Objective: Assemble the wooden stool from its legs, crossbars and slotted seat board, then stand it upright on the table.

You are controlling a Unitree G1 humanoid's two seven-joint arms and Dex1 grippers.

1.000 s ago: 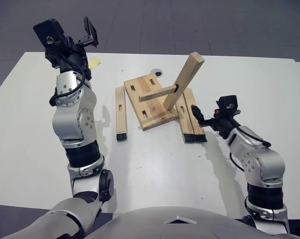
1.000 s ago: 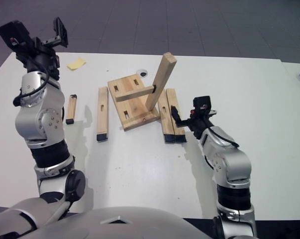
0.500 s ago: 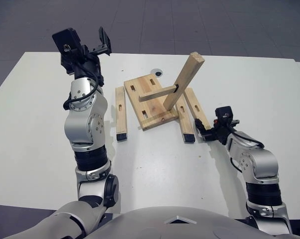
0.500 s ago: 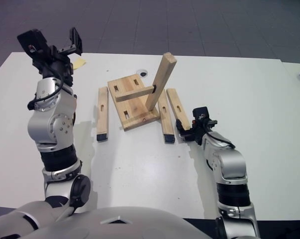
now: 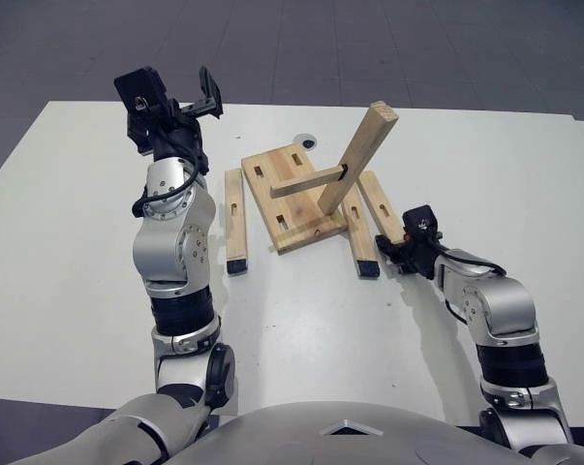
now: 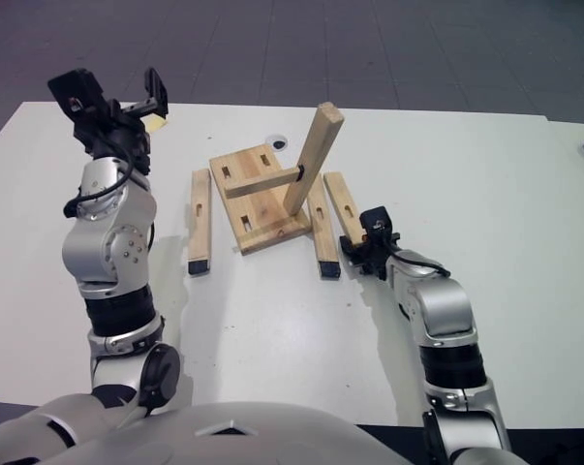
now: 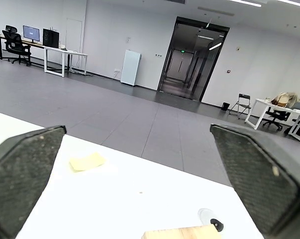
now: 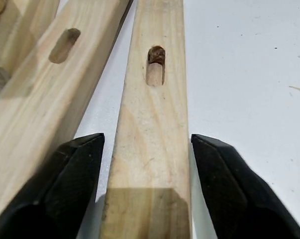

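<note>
Right wrist view: the black fingers (image 8: 77, 179) are standing apart, one on each side of a loose leg (image 8: 154, 104). The right gripper (image 8: 147, 149) is straddling the wood, not clamping it. That leg is lying flat on the table (image 5: 69, 242), at about four o'clock from the seat board (image 5: 284, 199), with a second leg (image 5: 357, 237) lying just beside it.

On the board, an upright leg (image 5: 361, 155) is leaning toward one o'clock, with a crossbar (image 5: 306, 181) jutting from its side. A third leg (image 5: 235, 218) is waiting at nine o'clock.

Up at ten o'clock, the left gripper (image 5: 180, 92) is hanging high with its pads spread wide and holding nothing.

I'm reading this as the pick-up of the next leg. The coming move is calling for a square squeeze on the leg's sides, then a lift clear of its neighbour toward a free slot.
</note>
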